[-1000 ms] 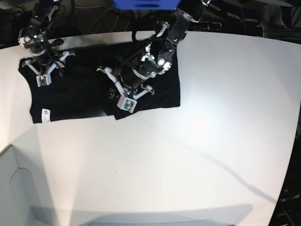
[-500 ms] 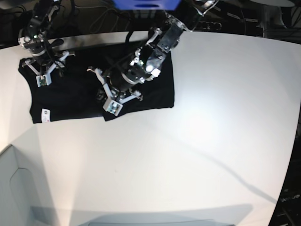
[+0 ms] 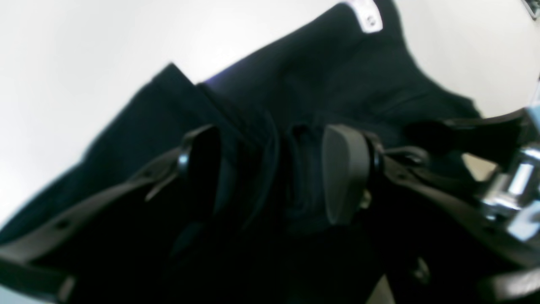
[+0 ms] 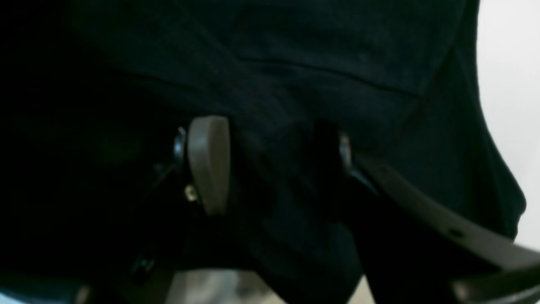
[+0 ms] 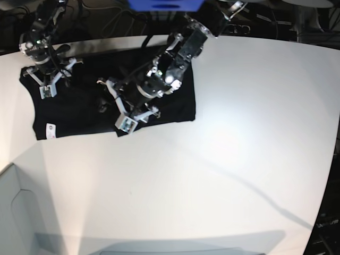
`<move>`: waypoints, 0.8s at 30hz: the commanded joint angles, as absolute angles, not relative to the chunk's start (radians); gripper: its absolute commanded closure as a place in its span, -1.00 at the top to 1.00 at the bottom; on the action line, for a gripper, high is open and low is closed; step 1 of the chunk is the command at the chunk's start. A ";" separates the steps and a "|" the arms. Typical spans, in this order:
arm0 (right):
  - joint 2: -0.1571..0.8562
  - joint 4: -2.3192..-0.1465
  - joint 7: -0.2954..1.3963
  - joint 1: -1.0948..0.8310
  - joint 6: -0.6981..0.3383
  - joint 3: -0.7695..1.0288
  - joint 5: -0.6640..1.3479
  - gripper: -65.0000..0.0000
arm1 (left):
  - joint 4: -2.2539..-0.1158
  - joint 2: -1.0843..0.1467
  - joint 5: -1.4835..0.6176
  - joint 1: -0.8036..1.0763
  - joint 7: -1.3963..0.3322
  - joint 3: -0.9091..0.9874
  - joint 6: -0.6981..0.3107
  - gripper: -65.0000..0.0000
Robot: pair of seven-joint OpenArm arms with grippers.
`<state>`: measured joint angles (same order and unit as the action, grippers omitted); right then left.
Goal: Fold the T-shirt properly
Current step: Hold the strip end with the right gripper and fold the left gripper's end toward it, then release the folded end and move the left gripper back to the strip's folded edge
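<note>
The black T-shirt (image 5: 74,109) lies at the table's far left, its right part folded over to the left. Its white tag (image 5: 51,129) shows at the front left corner, and also in the left wrist view (image 3: 367,17). My left gripper (image 5: 114,106) is over the shirt's middle near its front edge. In the left wrist view my left gripper (image 3: 274,173) has bunched black cloth (image 3: 337,76) between its pads. My right gripper (image 5: 47,79) is at the shirt's far left corner. In the right wrist view my right gripper (image 4: 272,164) is part open above the cloth (image 4: 316,42). The orange mark is hidden.
The white table (image 5: 239,133) spreads bare to the right and front of the shirt. A pale bin (image 5: 16,212) stands at the front left. A blue object (image 5: 164,4) and dark cables sit behind the table's far edge.
My left gripper has moved left across the shirt, and the shirt's right edge has come left with it. My right gripper has stayed at the far left corner.
</note>
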<state>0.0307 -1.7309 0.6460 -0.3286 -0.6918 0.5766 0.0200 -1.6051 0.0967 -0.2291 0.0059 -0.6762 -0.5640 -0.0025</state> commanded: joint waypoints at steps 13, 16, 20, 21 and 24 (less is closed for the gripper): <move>0.044 -1.742 0.639 -0.292 -0.698 0.581 0.013 -0.01 | -1.868 -0.039 -0.242 0.177 -0.654 -0.292 -0.007 0.03; 0.044 -1.742 0.639 -0.278 -0.698 0.581 0.013 -0.01 | -1.853 -0.038 -0.242 0.214 -0.654 -0.263 -0.008 0.03; 0.042 -1.741 0.639 -0.277 -0.698 0.581 0.013 -0.01 | -1.796 -0.038 -0.242 0.211 -0.654 -0.346 -0.008 0.03; 0.042 -1.741 0.639 -0.277 -0.698 0.581 0.013 -0.01 | -1.778 -0.038 -0.242 0.208 -0.654 -0.374 -0.008 0.03; 0.042 -1.741 0.639 -0.277 -0.698 0.581 0.013 -0.01 | -1.712 -0.035 -0.242 0.162 -0.656 -0.489 -0.010 0.03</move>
